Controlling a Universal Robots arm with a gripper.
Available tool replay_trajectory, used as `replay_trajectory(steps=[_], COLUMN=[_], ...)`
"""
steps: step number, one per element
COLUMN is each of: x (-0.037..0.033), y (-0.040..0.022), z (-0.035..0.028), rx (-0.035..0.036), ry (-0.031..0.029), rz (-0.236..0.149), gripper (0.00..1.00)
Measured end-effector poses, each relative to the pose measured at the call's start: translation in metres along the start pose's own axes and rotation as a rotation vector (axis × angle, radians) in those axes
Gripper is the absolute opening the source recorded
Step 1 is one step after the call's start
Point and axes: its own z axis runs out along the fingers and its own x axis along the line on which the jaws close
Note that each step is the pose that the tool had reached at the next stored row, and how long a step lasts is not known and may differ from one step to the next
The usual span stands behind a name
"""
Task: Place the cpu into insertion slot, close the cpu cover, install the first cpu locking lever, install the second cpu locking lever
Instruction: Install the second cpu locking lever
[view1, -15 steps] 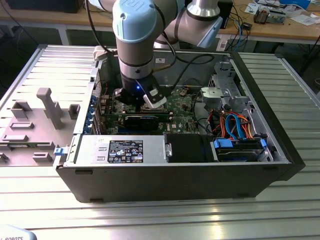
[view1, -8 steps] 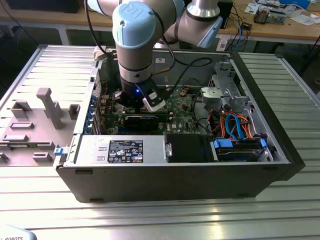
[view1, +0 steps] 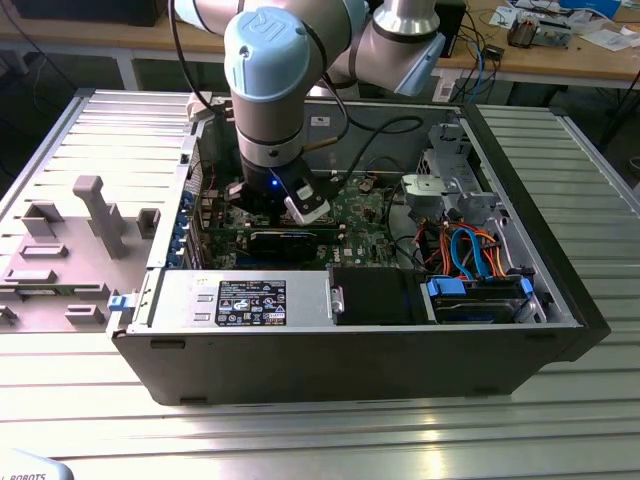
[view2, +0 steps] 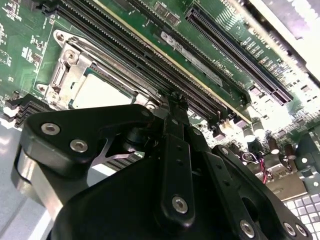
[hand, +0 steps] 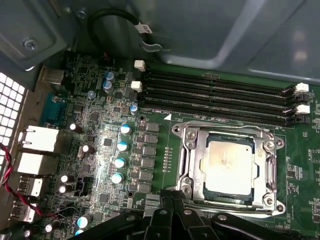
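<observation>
The cpu (hand: 229, 167) lies flat in the insertion slot (hand: 186, 189) on the green board, its silvery top showing. The cpu cover (hand: 220, 132) lies down around it as a metal frame, and the chip shows through its window. In the second wrist view the cpu (view2: 97, 92) and the cpu cover (view2: 64, 64) sit just beyond my fingertips. My gripper (hand: 169, 196) is shut, its tips together at the socket's edge, and I see nothing between them. In the exterior view the gripper (view1: 272, 212) is down inside the open computer case.
Long black memory slots (hand: 215, 95) run alongside the socket. Capacitors (hand: 120, 162) and rear ports (hand: 37, 140) stand on its other side. The case holds a power supply (view1: 245, 300) and a drive cage with cables (view1: 470, 250). Grey fixtures (view1: 90, 215) sit on the table at the exterior view's left.
</observation>
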Motion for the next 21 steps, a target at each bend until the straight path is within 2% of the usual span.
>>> replay_trajectory(steps=[4,7,11,15,21], x=[0.0004,0.0024,0.0045,0.0036,0.0034], y=[0.0002,0.0016,0.0035,0.0103,0.0112], z=[0.0002,-0.0013,-0.0015,0.0004,0.0007], rx=[0.0001,0.0044,0.0075,0.0079,0.0071], ry=[-0.0008,-0.0077,-0.0062,-0.0049,-0.0032], rz=[-0.001,-0.005,-0.014,-0.021,-0.029], gripper=[0.11,0.11,0.11,0.11,0.11])
